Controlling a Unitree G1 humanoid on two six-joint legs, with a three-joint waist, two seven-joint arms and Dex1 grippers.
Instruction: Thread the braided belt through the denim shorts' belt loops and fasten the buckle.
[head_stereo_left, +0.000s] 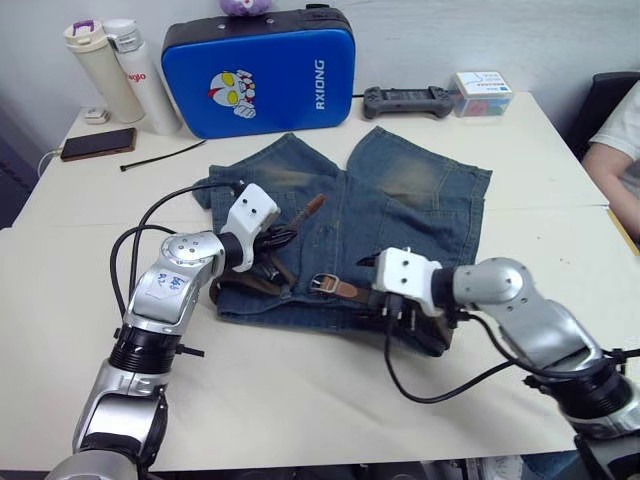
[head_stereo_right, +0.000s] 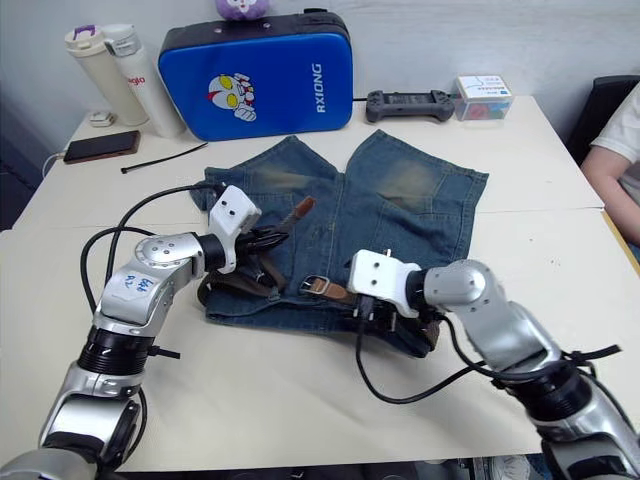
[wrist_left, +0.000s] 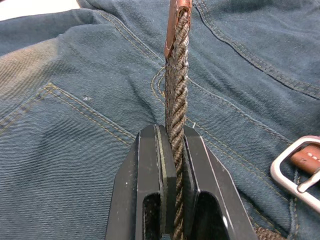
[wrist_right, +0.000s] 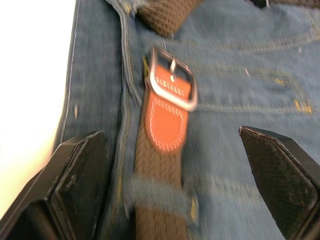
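The denim shorts (head_stereo_left: 400, 200) lie flat mid-table, waistband toward me. The braided belt (wrist_left: 176, 100) runs along the waistband, and its tan-tipped end (head_stereo_left: 310, 207) rises over the left leg. My left gripper (head_stereo_left: 280, 240) is shut on the braid just behind that tip. The silver buckle (wrist_right: 172, 82) on its tan leather end lies on the waistband. A belt loop (wrist_right: 160, 197) crosses the strap just behind it. My right gripper (wrist_right: 170, 135) hovers open over the strap, its fingers (wrist_right: 75, 180) wide on either side.
A blue hard case (head_stereo_left: 258, 70) stands at the back, with two bottles (head_stereo_left: 100, 70) and a phone (head_stereo_left: 97, 144) to its left. A game controller (head_stereo_left: 405, 100) and small box (head_stereo_left: 482, 93) sit back right. A person's arm (head_stereo_left: 615, 150) is at the right edge.
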